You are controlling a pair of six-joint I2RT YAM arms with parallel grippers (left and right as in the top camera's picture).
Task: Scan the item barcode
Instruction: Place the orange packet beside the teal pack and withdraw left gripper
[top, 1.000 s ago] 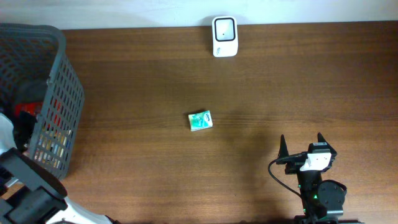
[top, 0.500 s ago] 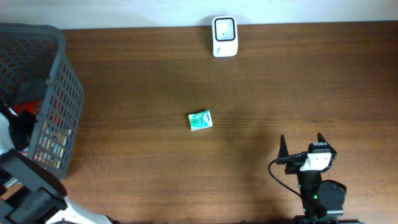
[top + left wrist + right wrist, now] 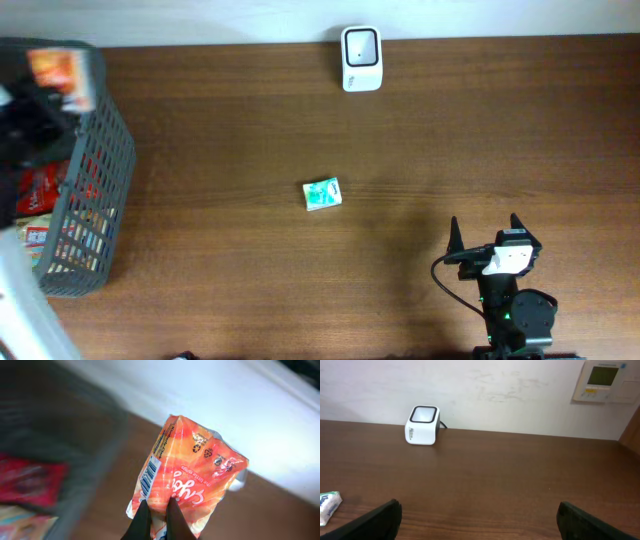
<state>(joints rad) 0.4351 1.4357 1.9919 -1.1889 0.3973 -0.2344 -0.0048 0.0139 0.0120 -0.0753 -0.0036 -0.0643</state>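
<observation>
Left pincer (image 3: 158, 506) risen above basket (image 3: 102, 150), clamping orange packet (image 3: 192, 472) (blurred overhead).

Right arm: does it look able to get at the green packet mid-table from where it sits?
Probably yes. The right end effector is open and empty, and only bare table lies between it and the green packet; nothing stands in the way.

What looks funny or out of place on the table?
Only the small green packet: it lies alone mid-table, slightly crooked, well apart from the grey basket at the left edge. Nothing looks spilled or broken.
</observation>
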